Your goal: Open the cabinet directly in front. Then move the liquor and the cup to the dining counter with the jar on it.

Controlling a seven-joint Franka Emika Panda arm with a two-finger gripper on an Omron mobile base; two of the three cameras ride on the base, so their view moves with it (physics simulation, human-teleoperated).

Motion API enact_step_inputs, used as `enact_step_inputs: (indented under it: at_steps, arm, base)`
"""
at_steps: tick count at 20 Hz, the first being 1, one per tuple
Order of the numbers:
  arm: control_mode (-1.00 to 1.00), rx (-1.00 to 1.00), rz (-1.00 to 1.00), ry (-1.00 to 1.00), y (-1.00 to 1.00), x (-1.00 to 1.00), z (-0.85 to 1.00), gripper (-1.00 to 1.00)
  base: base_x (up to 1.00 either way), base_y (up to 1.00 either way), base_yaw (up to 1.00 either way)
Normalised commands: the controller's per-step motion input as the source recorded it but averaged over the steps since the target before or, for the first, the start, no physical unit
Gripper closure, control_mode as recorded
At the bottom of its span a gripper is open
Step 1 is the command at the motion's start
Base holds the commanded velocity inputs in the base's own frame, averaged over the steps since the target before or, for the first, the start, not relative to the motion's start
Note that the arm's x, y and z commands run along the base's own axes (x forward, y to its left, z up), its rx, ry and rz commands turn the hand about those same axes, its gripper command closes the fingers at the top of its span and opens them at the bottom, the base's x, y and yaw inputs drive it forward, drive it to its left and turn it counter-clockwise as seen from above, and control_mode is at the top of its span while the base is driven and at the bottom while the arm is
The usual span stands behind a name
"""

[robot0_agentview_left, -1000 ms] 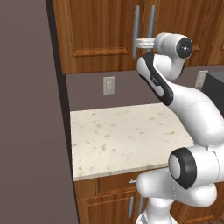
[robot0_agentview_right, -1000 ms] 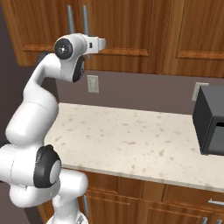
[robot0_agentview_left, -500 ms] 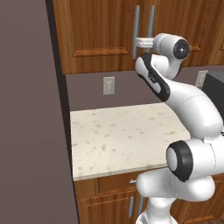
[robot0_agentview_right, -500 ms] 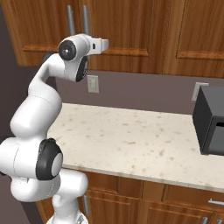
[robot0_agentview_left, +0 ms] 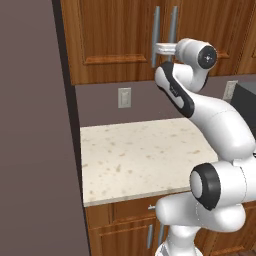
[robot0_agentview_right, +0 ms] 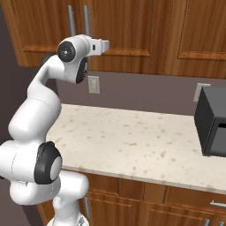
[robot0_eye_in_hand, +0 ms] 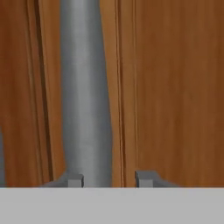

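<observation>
The cabinet (robot0_agentview_left: pixel 115 35) is reddish-brown wood with both doors closed, also seen in the right base view (robot0_agentview_right: pixel 132 26). My gripper (robot0_agentview_left: pixel 156 48) is raised to its pair of vertical silver bar handles (robot0_agentview_left: pixel 156 25). In the hand view one handle (robot0_eye_in_hand: pixel 85 87) runs up between my fingertips (robot0_eye_in_hand: pixel 146 178), close to the left one. A gap shows between the bar and the right one, so the gripper (robot0_eye_in_hand: pixel 109 180) is open around the bar. The liquor, the cup, the dining counter and the jar are out of view.
Below the cabinet lies a small speckled countertop (robot0_agentview_left: pixel 140 155) with wall outlets (robot0_agentview_left: pixel 124 97) behind it. A dark boxy appliance (robot0_agentview_right: pixel 212 128) stands at the counter's right end. A tall dark panel (robot0_agentview_left: pixel 35 150) walls off the left side.
The arm has stayed at the handle. The fingers have drawn closer together around the bar.
</observation>
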Motion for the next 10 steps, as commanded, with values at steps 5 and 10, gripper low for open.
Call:
enact_step_inputs:
  at_steps: [5,10]
  arm:
    - [-1.0,0.0,0.0,0.0,-0.06,-0.03,0.0,1.0]
    - [-1.0,0.0,0.0,0.0,-0.58,-0.46,0.0,1.0]
  base:
    - [0.0,0.0,0.0]
    - [0.0,0.0,0.0]
